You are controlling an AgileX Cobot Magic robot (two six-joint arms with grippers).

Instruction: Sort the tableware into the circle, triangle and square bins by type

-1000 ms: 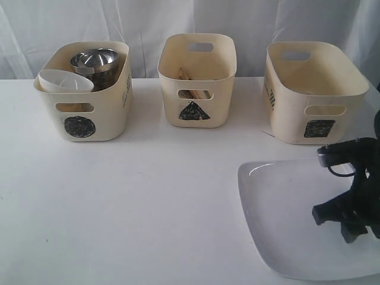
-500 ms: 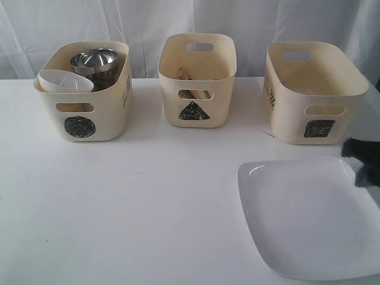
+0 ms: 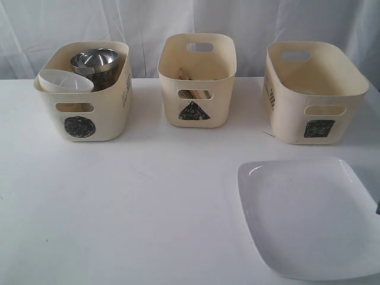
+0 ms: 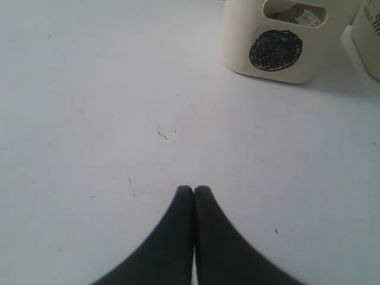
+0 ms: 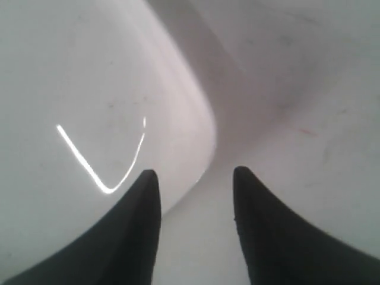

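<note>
Exterior view: we count three cream bins in a row on the white table [image 3: 148, 196]: circle bin [image 3: 107, 101], triangle bin [image 3: 219, 107] and square bin [image 3: 291, 113]. The circle bin holds one white bowl [image 3: 64, 81] and stacked steel vessels [image 3: 95, 59], number unclear. One large white plate [image 3: 309, 219] lies flat in front of the square bin.

Left wrist view: left gripper [image 4: 193, 190] clenched, fingers pressed together, holding nothing, high over the table, circle bin ahead.

Right wrist view: right gripper [image 5: 196, 175] parted, holding nothing; one jaw over the plate, one over the table. We cannot tell whether it touches the plate.
</note>
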